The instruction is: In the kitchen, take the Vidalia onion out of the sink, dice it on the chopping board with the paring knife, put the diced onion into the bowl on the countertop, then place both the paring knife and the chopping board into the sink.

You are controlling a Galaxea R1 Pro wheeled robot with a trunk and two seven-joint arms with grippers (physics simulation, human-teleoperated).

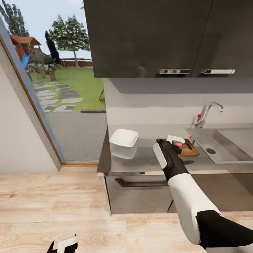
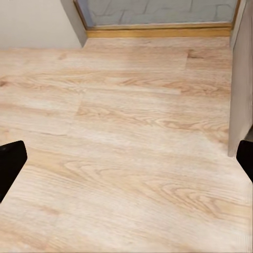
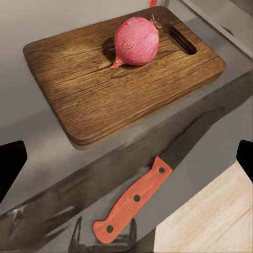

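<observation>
Head view: right arm reaches over the countertop (image 1: 147,160), right gripper (image 1: 175,140) hovering above the chopping board (image 1: 189,150), which lies just beside the sink (image 1: 228,149) on its bowl-facing side. Pink onion (image 1: 178,144) peeks past the gripper. Bowl (image 1: 123,142) sits on the countertop, well apart from the board, on the side away from the sink. Left gripper (image 1: 65,245) hangs low over the wood floor (image 1: 52,207).

Left wrist view: fingertips (image 2: 10,163) spread wide, nothing btwn them, floor beneath.

Right wrist view: fingertips (image 3: 10,166) wide apart, empty. Onion (image 3: 136,42) rests on the board (image 3: 121,79) near its handle slot. Paring knife (image 3: 153,184) lies on the countertop just beside the board, apart from it.
</observation>
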